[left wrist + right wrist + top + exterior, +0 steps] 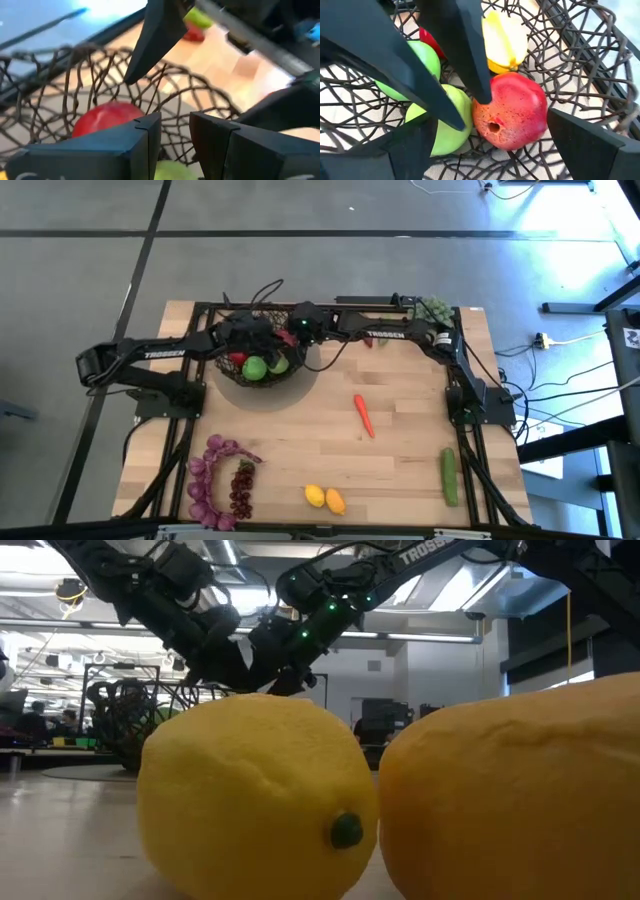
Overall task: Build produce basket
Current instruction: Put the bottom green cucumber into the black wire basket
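Both arms crowd over the round dark wire-mesh basket at the table's far left, hiding part of its fruit; the right gripper gapes empty above the red pomegranate, while the left gripper, nearly closed, grasps nothing I can see.

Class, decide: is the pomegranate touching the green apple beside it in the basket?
Touching. The right wrist view shows the pomegranate pressed against the green apple with no gap, both lying in the basket.

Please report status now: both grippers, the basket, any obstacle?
Both grippers over basket; right gripper open above pomegranate. Left gripper narrow, holding nothing visible. No obstacle seen.
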Motion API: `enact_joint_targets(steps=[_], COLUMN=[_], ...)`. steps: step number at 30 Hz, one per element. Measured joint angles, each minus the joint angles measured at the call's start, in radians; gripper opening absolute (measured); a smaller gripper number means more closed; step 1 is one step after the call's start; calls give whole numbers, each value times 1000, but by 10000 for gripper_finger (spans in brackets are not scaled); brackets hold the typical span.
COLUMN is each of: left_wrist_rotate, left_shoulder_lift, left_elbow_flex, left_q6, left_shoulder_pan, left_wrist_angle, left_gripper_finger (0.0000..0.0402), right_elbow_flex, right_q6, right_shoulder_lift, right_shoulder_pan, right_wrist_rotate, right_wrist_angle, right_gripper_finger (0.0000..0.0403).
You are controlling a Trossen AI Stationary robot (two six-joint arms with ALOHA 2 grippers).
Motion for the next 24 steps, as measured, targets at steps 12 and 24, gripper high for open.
enact_joint_targets(steps=[12,24], left_wrist_rotate=[-15,-14], left_shoulder_lift=[-172,-390], left_elbow_flex=[2,2], left_q6=[60,70], left_shoulder_pan=[-1,-74], left_wrist_angle=[-128,-352], left_gripper_finger=[93,93], right_elbow_flex=[318,510], right_q6=[-106,-61], right_shoulder_lift=[-5,-21], right_shoulder_pan=[41,109], right_wrist_rotate=[88,89], right_wrist_angle=[-472,-804], right_gripper_finger=[367,367])
